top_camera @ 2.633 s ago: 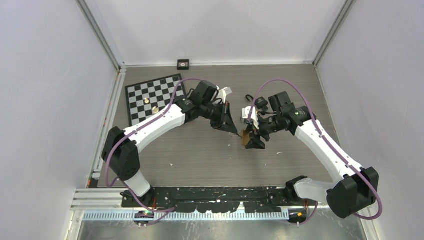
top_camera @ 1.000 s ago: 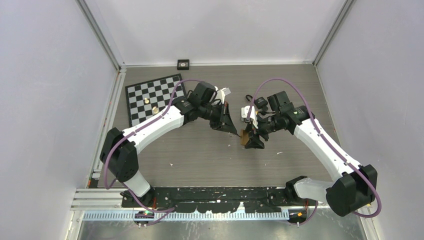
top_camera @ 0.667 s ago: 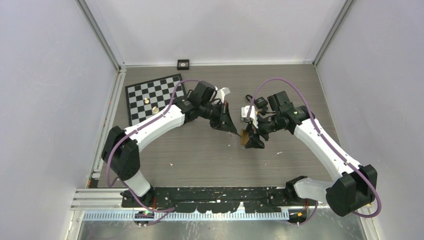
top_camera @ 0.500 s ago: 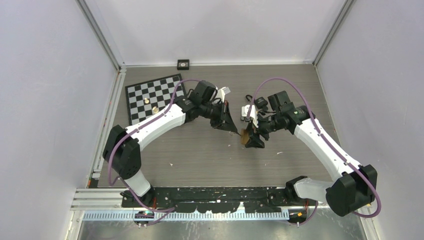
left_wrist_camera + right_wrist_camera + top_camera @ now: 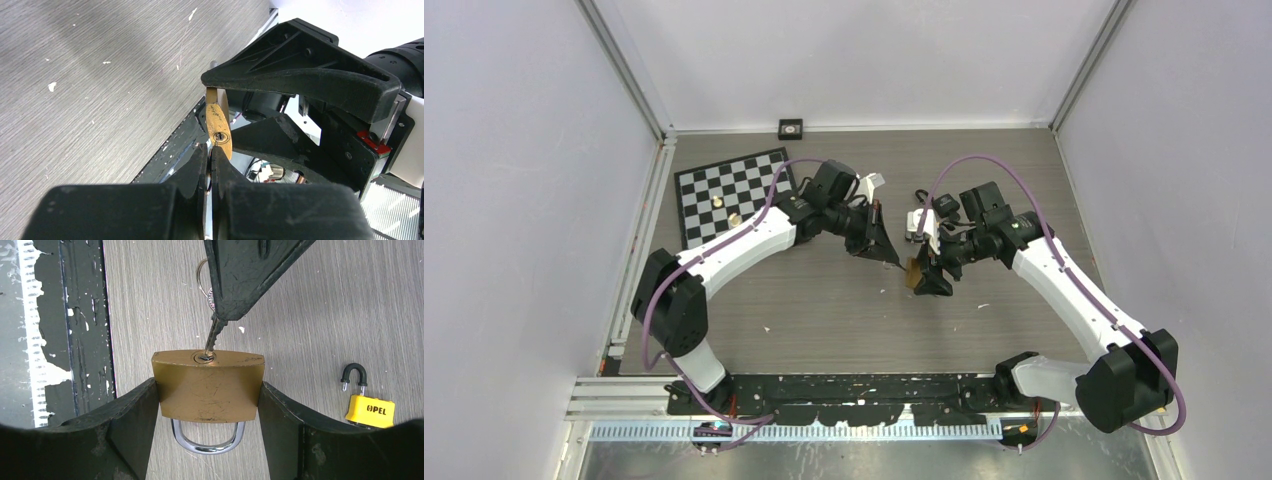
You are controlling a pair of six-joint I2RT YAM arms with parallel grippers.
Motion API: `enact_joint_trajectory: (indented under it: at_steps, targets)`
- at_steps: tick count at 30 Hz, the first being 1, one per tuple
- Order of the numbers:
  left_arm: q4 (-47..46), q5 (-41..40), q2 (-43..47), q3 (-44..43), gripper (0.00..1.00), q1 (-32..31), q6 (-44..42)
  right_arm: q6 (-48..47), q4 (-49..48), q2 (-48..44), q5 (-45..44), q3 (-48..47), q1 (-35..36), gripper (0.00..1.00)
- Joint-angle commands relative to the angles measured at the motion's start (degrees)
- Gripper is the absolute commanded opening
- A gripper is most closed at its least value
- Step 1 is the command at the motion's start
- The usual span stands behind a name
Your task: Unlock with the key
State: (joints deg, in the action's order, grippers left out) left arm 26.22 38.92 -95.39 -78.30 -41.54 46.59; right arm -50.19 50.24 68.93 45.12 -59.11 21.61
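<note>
A scratched brass padlock (image 5: 207,387) hangs above the table, keyhole end facing my left arm. My right gripper (image 5: 207,405) is shut on its two sides. Both legs of its steel shackle (image 5: 207,440) sit in the body. My left gripper (image 5: 210,150) is shut on a small key (image 5: 214,337), and the key's tip rests in the keyhole (image 5: 220,136). A thin key ring (image 5: 201,275) shows beside the left fingers. In the top view the two grippers meet mid-table, left gripper (image 5: 886,255) against the padlock (image 5: 913,272) and right gripper (image 5: 927,280).
A yellow padlock (image 5: 369,410) with an open black shackle lies on the table beyond the right gripper. A checkered board (image 5: 729,195) with two small brass pieces lies at the back left. A small black square (image 5: 791,127) sits at the back wall. A black rail (image 5: 854,385) runs along the near edge.
</note>
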Motion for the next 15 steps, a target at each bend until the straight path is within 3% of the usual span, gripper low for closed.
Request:
enact_joint_trajectory:
  at_steps: [1, 15]
  targets:
    - [-3.8, -0.6, 1.7, -0.7, 0.0, 0.1, -0.6, 1.1, -5.0, -1.3, 5.3, -1.2, 0.1, 0.0]
    - [-5.0, -0.6, 3.3, 0.7, 0.0, -0.5, -1.4, 1.7, -4.4, 0.0, 5.0, -2.1, 0.1, 0.01]
